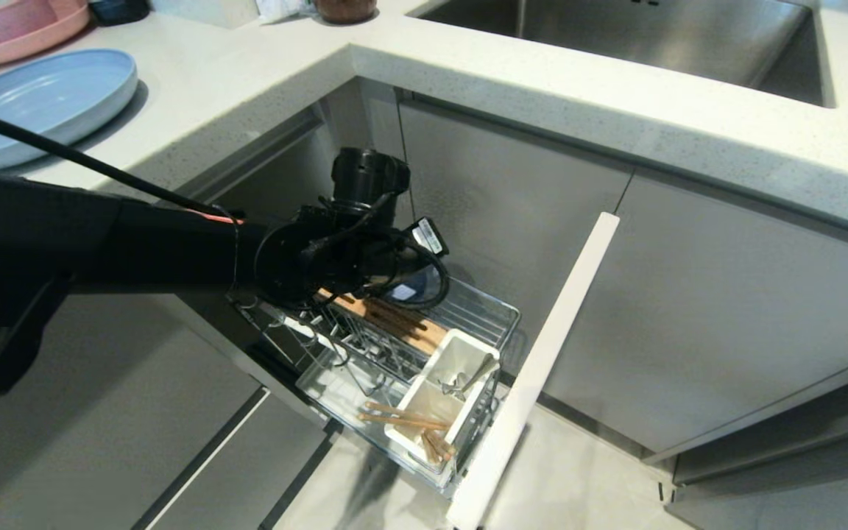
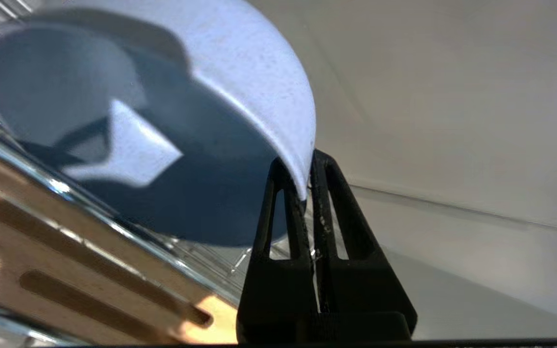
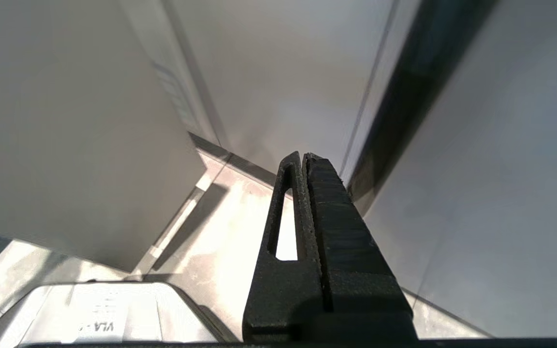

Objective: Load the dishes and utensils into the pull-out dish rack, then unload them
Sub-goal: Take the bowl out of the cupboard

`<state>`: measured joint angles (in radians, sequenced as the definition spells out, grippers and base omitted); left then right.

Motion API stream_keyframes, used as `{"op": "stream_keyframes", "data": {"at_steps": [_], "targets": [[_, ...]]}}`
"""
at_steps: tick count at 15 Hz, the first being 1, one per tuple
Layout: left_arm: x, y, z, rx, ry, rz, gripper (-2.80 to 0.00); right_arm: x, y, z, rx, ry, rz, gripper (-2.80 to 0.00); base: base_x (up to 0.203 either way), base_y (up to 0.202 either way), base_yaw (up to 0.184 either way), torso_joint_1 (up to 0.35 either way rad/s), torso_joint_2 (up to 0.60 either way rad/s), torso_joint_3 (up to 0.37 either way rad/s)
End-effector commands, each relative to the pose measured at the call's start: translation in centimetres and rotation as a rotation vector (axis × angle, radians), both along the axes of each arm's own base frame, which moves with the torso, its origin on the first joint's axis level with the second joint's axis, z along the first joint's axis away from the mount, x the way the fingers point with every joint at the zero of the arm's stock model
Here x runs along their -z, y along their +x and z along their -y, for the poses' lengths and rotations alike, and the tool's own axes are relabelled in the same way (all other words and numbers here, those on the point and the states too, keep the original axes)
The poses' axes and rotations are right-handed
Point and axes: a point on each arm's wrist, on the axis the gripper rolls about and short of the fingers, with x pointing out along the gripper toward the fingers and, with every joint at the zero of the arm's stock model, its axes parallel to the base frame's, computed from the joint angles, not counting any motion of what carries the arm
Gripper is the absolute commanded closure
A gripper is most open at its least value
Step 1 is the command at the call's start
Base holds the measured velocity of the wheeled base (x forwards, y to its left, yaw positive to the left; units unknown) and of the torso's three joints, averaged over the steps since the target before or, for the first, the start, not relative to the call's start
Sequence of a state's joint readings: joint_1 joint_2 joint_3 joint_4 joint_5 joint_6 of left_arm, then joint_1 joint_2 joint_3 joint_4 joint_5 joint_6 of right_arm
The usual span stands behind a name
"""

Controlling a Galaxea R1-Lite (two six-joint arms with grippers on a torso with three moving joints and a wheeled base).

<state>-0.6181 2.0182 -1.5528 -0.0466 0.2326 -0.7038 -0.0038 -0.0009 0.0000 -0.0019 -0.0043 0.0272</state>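
From the head view we see our left arm reaching into the far end of the dish rack [image 1: 365,346], plate [image 1: 34,99] on the desk [image 1: 542,88]. At the left wrist, our left gripper [image 2: 307,186] pinches the bowl [image 2: 162,121] rim; light, stiff, probably slippery. Our right gripper [image 3: 302,157] is closed, empty.

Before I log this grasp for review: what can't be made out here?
- Head view: the left hand and nearly all of the blue bowl are hidden behind the arm's wrist.
- Left wrist view: part of the bowl runs off the edge; what it rests on in the dish rack is hidden.
- Right wrist view: the right hand faces cabinet panels and the floor.
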Motion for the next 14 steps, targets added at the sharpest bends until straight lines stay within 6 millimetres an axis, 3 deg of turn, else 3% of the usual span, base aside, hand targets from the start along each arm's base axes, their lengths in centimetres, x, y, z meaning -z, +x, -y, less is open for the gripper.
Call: {"op": "stream_keyframes", "data": {"at_steps": [1,7,14], "targets": [[-0.1,-0.3,0.1,0.003,-0.005,-0.002,0.0,0.0,0.0,0.0,0.001,0.0,0.003,0.0,0.0,0.0,0.0,0.0,0.0,0.0],[-2.3,-1.8,-0.5,0.011,-0.037,0.036,0.0,0.0,0.0,0.0,0.001,0.0,0.003,0.0,0.0,0.0,0.0,0.0,0.0,0.0],[-7.9,-6.8,-2.9,0.06,-0.125,0.141,0.0,0.0,0.0,0.0,0.001,0.0,0.003,0.0,0.0,0.0,0.0,0.0,0.0,0.0]]}}
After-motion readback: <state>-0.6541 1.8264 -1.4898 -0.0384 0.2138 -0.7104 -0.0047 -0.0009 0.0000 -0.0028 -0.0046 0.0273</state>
